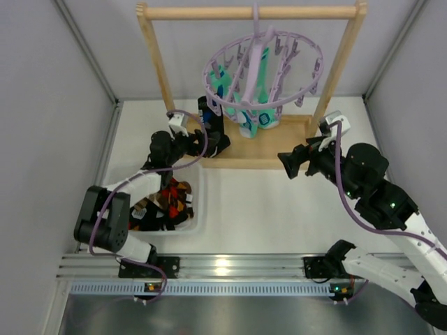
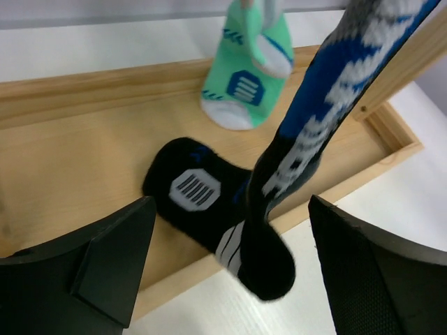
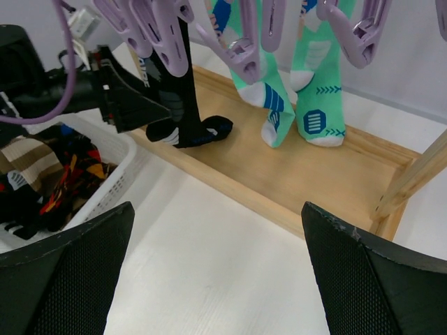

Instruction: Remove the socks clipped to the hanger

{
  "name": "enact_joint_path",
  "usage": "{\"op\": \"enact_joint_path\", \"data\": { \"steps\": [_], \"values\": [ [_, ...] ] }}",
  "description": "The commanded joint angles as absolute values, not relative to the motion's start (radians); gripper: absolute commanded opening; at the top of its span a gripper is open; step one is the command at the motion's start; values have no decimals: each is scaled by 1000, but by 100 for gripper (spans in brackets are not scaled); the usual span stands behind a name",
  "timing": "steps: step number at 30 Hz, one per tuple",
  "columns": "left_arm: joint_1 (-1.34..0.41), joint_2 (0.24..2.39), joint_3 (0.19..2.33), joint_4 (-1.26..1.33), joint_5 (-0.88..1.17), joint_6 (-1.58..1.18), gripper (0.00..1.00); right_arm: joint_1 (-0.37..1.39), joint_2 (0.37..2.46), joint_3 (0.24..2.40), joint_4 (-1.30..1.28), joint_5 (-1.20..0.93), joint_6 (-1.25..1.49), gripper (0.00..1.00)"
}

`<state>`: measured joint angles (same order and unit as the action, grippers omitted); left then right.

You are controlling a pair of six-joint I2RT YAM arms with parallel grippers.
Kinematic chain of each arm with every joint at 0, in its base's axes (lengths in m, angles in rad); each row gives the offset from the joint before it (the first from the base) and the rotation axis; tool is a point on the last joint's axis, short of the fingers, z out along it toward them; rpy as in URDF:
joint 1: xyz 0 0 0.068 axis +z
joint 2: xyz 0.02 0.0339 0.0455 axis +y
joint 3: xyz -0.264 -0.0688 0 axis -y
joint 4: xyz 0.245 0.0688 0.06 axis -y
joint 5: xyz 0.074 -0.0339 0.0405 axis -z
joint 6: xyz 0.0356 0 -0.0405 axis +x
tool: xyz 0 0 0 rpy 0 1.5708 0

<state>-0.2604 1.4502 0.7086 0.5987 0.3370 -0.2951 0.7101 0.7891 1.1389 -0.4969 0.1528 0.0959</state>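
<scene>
The lavender hanger (image 1: pixel 262 70) hangs from the wooden rail. Clipped to it are a dark sock with blue and white marks (image 1: pixel 213 125) on the left and teal-mint socks (image 1: pixel 253 112) in the middle. My left gripper (image 1: pixel 208 146) is open at the dark sock's foot. In the left wrist view one dark sock (image 2: pixel 293 160) hangs between the wide-open fingers (image 2: pixel 115 258), and its foot (image 2: pixel 188 185) rests on the wooden base. My right gripper (image 1: pixel 285 165) is open and empty, high, to the right of the socks. Its view shows the hanger clips (image 3: pixel 244 49), the dark sock (image 3: pixel 178 112) and teal socks (image 3: pixel 318 91).
A white basket (image 1: pixel 199 216) at the near left holds brown, orange and black argyle socks (image 1: pixel 167 199); it also shows in the right wrist view (image 3: pixel 112 150). The wooden frame's base tray (image 1: pixel 269 150) and its two uprights stand under the hanger. Grey walls enclose the table.
</scene>
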Motion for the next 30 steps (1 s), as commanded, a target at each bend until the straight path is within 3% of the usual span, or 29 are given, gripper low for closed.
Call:
{"op": "enact_joint_path", "data": {
  "steps": [1, 3, 4, 8, 15, 19, 30],
  "values": [
    [-259, 1529, 802, 813, 545, -343, 91, 695, 752, 1134, -445, 89, 80, 99],
    [-261, 1563, 807, 862, 528, -374, 81, 693, 747, 1131, -442, 80, 80, 99],
    [-261, 1569, 816, 873, 528, -388, 56, 693, 746, 1128, -439, 74, 80, 100],
    [-304, 1542, 789, 876, 419, -362, 2, 695, 752, 1118, -433, 69, 83, 100],
    [-532, 1381, 684, 874, 11, -261, 0, 695, 727, 1095, -394, 84, 135, 100],
    [-745, 1339, 663, 873, -301, -158, 0, 693, 698, 1095, -391, 121, 170, 99],
    [-1259, 1538, 896, 719, -869, 110, 0, 693, 653, 1193, -468, 195, 204, 99]
  ]
}}
